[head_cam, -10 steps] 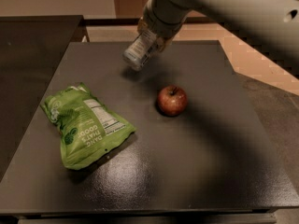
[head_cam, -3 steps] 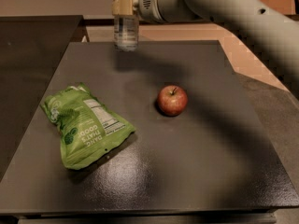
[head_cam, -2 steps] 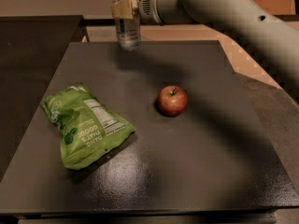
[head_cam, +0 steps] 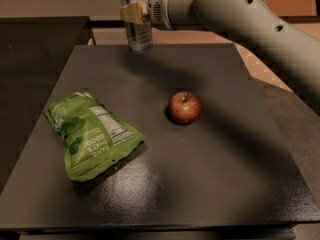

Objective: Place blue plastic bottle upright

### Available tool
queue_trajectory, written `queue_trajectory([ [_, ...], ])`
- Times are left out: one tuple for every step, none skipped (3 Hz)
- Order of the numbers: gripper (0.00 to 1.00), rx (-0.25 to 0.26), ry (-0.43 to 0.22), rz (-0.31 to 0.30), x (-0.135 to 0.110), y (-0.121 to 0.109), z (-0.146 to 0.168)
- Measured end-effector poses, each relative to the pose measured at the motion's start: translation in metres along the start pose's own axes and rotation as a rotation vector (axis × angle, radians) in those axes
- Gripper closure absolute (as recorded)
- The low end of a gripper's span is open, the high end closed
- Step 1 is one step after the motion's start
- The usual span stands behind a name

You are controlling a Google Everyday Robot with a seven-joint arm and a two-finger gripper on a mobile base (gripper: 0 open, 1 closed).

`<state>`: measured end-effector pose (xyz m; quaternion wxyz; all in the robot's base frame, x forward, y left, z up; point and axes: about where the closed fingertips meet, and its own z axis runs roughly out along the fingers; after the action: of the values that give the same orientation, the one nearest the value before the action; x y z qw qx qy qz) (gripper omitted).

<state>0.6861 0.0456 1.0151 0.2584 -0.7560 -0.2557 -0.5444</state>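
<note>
The blue plastic bottle (head_cam: 137,30) is held upright over the far part of the dark table (head_cam: 200,184), left of centre. It is clear with a pale blue-grey label, and its top runs out of the picture. My gripper (head_cam: 134,13) comes in from the right on a thick white arm (head_cam: 225,9) and is shut on the bottle's middle. One tan finger pad (head_cam: 132,13) shows on the bottle's front. I cannot tell whether the bottle's base touches the table surface.
A red apple (head_cam: 184,107) sits near the table's middle. A green snack bag (head_cam: 90,133) lies flat at the left front. A second dark surface (head_cam: 35,49) adjoins on the left. The white arm spans the upper right.
Since 3.3 s ago the bottle has been turned from tilted to upright and carried left and back over the far part of the table. Over the last second it has barely moved.
</note>
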Motion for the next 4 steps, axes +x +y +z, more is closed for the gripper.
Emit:
queue_trajectory([
  [1.00,0.007,-0.005,-0.019,-0.002,-0.001,0.002],
  [1.00,0.008,0.015,-0.036,-0.014,0.005,-0.001],
  [1.00,0.003,0.053,-0.065,-0.024,0.013,-0.008],
  [1.00,-0.003,0.079,-0.106,-0.035,0.019,-0.011],
])
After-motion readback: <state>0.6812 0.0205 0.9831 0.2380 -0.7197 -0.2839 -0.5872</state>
